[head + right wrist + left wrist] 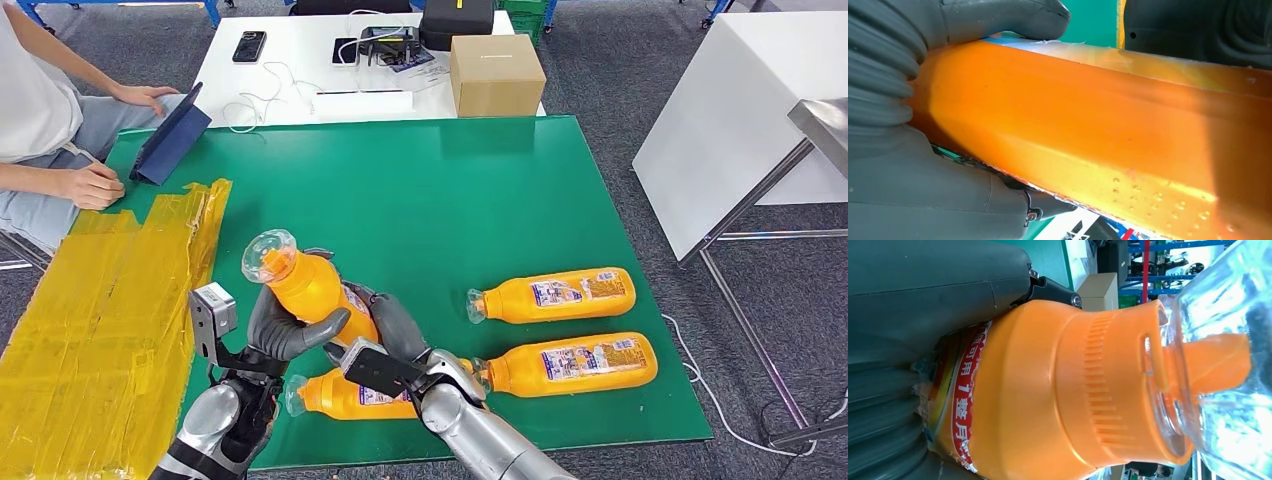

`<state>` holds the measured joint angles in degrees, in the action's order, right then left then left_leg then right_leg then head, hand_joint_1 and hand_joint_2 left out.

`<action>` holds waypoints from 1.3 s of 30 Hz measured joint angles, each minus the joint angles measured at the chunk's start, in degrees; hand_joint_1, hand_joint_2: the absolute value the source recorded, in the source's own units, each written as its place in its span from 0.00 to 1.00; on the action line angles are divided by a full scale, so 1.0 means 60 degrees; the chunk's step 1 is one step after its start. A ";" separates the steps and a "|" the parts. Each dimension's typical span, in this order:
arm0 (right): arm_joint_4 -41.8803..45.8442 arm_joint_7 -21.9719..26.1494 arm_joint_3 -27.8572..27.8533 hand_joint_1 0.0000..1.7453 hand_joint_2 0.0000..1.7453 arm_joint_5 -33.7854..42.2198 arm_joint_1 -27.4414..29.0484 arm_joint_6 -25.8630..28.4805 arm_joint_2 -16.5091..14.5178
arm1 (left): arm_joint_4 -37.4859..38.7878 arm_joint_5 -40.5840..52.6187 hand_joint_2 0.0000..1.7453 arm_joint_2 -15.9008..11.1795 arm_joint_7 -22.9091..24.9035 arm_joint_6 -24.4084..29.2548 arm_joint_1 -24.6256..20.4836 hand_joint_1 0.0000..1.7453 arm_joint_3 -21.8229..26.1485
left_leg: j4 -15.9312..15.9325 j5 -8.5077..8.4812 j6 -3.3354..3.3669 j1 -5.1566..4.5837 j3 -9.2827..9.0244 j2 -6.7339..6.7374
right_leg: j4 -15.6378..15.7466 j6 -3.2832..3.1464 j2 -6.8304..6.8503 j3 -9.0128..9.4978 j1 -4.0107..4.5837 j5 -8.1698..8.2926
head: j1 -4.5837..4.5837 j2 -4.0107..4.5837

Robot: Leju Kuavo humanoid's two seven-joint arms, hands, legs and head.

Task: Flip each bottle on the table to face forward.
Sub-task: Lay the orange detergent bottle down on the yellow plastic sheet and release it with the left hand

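Left wrist view, red label with white Chinese characters on orange bottle (1048, 390), both robot hands (330, 330) grasping it

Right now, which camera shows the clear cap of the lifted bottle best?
The left wrist view: the clear cap is close, with the orange spout visible inside. The head view shows it small, atop the bottle both hands hold. The right wrist view shows the bottle's orange side.

The lower body of the raised orange plastic bottle (305, 290) is hidden at centre-left; the seated person (40, 110) is cut off, perhaps mostly, upper left.
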<state>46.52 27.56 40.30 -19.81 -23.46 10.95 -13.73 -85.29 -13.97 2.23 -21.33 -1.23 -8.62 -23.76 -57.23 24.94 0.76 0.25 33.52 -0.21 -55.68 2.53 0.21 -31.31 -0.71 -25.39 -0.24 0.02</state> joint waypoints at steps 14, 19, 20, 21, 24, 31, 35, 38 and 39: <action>0.0119 0.0010 -0.0007 1.00 1.00 0.0019 0.0087 0.0070 -0.0004 | 0.0000 0.0000 1.00 0.0000 -0.0029 0.0001 -0.0003 1.00 -0.0005 | 0.0000 0.0000 0.0000 0.0000 0.0000 0.0000 | 0.0000 0.0000 0.0000 0.0000 0.0000 0.0000 | 0.0000 0.0000; 0.0119 0.0012 -0.0007 1.00 1.00 0.0020 0.0093 0.0070 -0.0004 | 0.0000 0.0000 1.00 0.0000 -0.0029 0.0001 -0.0002 1.00 -0.0006 | 0.0000 0.0000 0.0000 0.0000 0.0000 0.0000 | 0.0000 0.0000 0.0000 0.0000 0.0000 0.0000 | 0.0000 0.0000; 0.0119 0.0012 -0.0007 1.00 1.00 0.0021 0.0093 0.0071 -0.0004 | 0.0000 0.0000 1.00 0.0000 -0.0029 0.0001 -0.0002 1.00 -0.0006 | 0.0000 0.0000 0.0000 0.0000 0.0000 0.0000 | 0.0000 0.0000 0.0000 0.0000 0.0000 0.0000 | 0.0000 0.0000; 0.0119 0.0012 -0.0007 1.00 1.00 0.0022 0.0094 0.0071 -0.0004 | 0.0000 0.0000 1.00 0.0000 -0.0029 0.0001 -0.0002 1.00 -0.0007 | 0.0000 0.0000 0.0000 0.0000 0.0000 0.0000 | 0.0000 0.0000 0.0000 0.0000 0.0000 0.0000 | 0.0000 0.0000; 0.0122 0.0012 -0.0007 1.00 1.00 0.0022 0.0097 0.0073 -0.0004 | 0.0000 0.0000 1.00 0.0000 -0.0029 0.0001 -0.0002 1.00 -0.0007 | 0.0000 0.0000 0.0000 0.0000 0.0000 0.0000 | 0.0000 0.0000 0.0000 0.0001 0.0000 0.0000 | 0.0000 0.0000; 0.0165 0.0067 -0.0013 1.00 1.00 0.0029 0.0123 0.0151 -0.0003 | -0.0004 0.0000 1.00 0.0000 -0.0042 0.0002 -0.0002 1.00 -0.0007 | 0.0000 0.0000 0.0000 0.0000 0.0000 0.0000 | 0.0000 0.0000 0.0000 0.0000 0.0000 0.0000 | 0.0000 0.0000; 0.0468 0.0154 -0.0046 0.51 1.00 0.0077 0.0265 0.0361 0.0017 | -0.0099 0.0001 1.00 0.0000 -0.0125 0.0025 -0.0002 1.00 -0.0008 | 0.0000 0.0000 0.0000 0.0000 0.0000 0.0000 | 0.0000 0.0000 0.0000 0.0001 0.0000 0.0000 | 0.0000 0.0000; 0.0871 0.0150 -0.0066 0.00 1.00 0.0166 0.0391 0.0468 0.0084 | -0.0258 0.0018 1.00 0.0001 -0.0267 0.0181 0.0003 1.00 -0.0013 | 0.0000 0.0000 0.0000 0.0000 0.0001 -0.0001 | 0.0000 0.0000 0.0000 0.0001 0.0000 0.0000 | 0.0000 0.0000; 0.1026 0.0147 -0.0072 0.00 1.00 0.0210 0.0432 0.0494 0.0109 | -0.0323 0.0034 1.00 0.0001 -0.0324 0.0273 0.0006 1.00 -0.0011 | 0.0000 0.0000 0.0000 0.0000 0.0001 -0.0001 | 0.0000 0.0000 0.0000 0.0001 0.0000 0.0000 | 0.0001 0.0000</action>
<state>52.68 28.44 39.87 -18.55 -20.87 13.91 -13.07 -87.22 -13.76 2.23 -23.27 0.41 -8.58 -23.82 -57.23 24.95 0.76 0.25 33.53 -0.22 -55.68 2.53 0.21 -31.30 -0.71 -25.39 -0.24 0.02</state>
